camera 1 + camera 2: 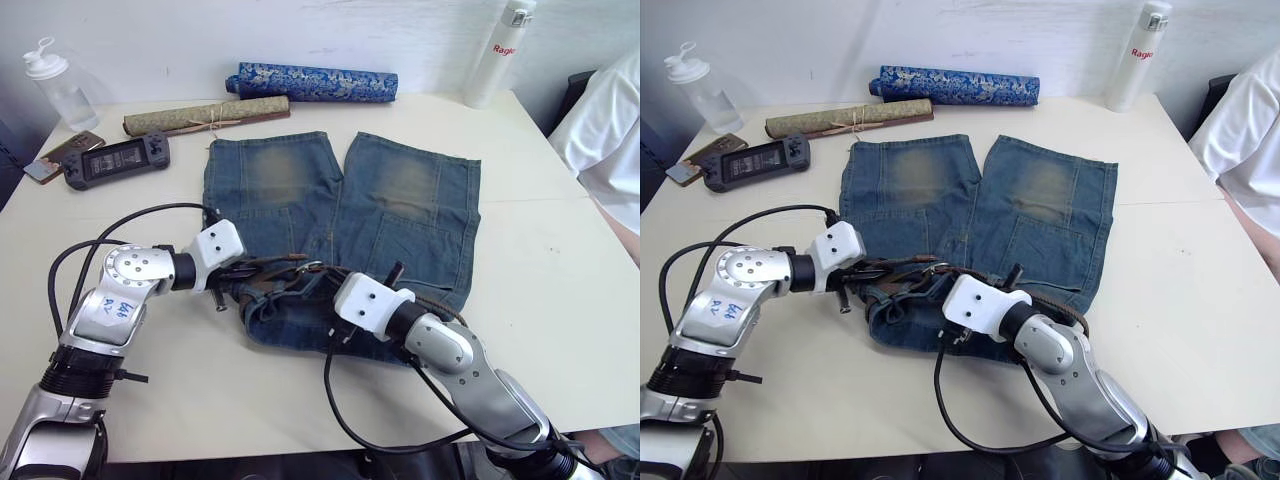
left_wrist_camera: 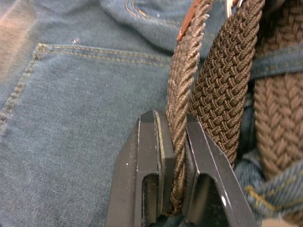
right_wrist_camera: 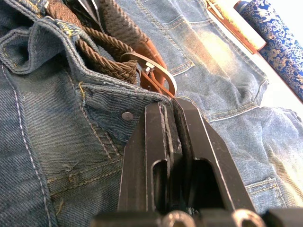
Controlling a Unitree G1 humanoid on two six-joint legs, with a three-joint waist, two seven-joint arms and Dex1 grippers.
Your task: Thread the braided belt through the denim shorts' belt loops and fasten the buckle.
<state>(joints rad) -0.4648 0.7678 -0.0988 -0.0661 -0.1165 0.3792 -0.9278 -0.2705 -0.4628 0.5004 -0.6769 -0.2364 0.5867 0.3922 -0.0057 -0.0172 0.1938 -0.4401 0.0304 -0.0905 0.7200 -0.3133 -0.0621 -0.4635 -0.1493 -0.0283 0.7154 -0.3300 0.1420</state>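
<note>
Jaws of left gripper (image 2: 176, 156) clamp the braided belt (image 2: 222, 80) edge-on; right gripper (image 3: 173, 142) jaws are closed just below the buckle (image 3: 151, 66), at one pair of denim shorts (image 1: 400, 200). One bottle (image 1: 500, 55) beyond has red lettering that begins "Rag".

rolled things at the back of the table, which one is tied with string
The olive rolled mat, the one nearer the denim shorts, has string tied around its middle. The blue patterned fabric roll behind it has none.
</note>
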